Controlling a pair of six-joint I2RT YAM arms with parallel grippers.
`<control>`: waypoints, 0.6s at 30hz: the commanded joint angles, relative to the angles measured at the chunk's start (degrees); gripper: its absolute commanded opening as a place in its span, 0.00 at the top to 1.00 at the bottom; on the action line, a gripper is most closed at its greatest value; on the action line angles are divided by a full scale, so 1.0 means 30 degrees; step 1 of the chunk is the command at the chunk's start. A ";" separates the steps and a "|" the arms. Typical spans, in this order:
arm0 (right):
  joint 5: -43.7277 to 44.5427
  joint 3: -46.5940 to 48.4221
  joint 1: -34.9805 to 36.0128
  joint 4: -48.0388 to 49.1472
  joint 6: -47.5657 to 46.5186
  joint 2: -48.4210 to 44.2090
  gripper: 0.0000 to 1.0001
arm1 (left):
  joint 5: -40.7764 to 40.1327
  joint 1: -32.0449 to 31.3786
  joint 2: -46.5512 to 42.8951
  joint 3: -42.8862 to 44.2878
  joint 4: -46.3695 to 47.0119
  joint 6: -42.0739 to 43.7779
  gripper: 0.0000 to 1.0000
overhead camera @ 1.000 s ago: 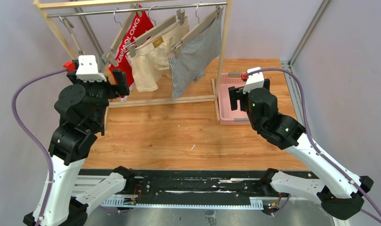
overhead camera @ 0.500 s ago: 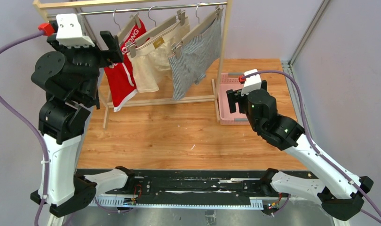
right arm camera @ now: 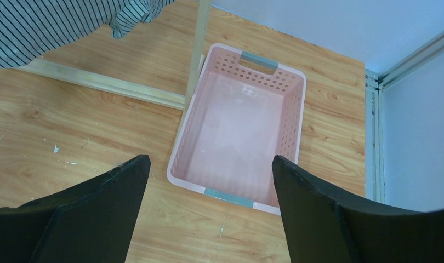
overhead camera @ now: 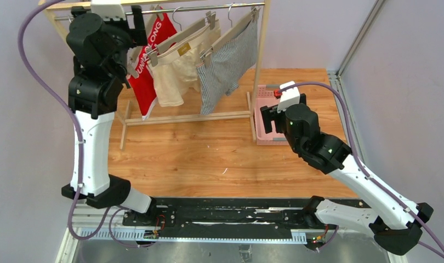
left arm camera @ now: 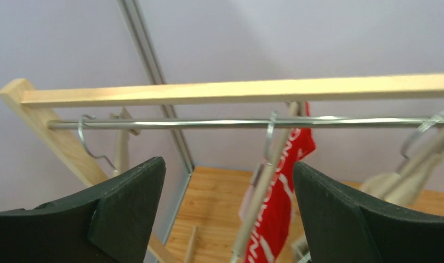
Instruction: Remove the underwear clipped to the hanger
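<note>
Up from beside the red shorts [overhead camera: 148,82] to the top rail [overhead camera: 198,9] is where the left arm has swung in the last second; the right arm has barely shifted.

Nearest, over the right side of the table [overhead camera: 209,159], the right gripper [right arm camera: 209,159] hangs with its jaws spread wide and nothing in them, above the near end of the pink basket [right arm camera: 292,131].

Along the far edge stands the wooden rack [overhead camera: 262,49]. Three pairs hang there, each clipped to a wooden hanger: striped shorts [overhead camera: 225,66] by the right post, cream shorts [overhead camera: 173,76] in the middle, and the red pair to the left.

At the far left corner the left gripper [left arm camera: 228,164] is level with the rail, wide open and empty, with the hook of the red pair's hanger [left arm camera: 263,181] just ahead of it.

The shorts look light, limp and easily stretched, and the hangers will likely swing or slide. The best hold is probably a pinch of cloth just below the waistband near a clip, pulled downward.
</note>
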 commanded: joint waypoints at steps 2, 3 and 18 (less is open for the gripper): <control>-0.0266 -0.0412 0.0271 0.0182 -0.0021 -0.0212 0.16 | 0.2334 0.2157 0.0607 0.2384 -0.1994 -0.1534 0.04; -0.0269 -0.0482 0.0271 0.0162 0.0005 -0.0225 0.16 | 0.2472 0.2205 0.0539 0.2136 -0.1981 -0.1582 0.04; -0.0537 -0.0858 0.0271 0.0222 0.0210 -0.0166 0.16 | 0.4387 0.2650 -0.1036 -0.3225 -0.0891 -0.2233 0.09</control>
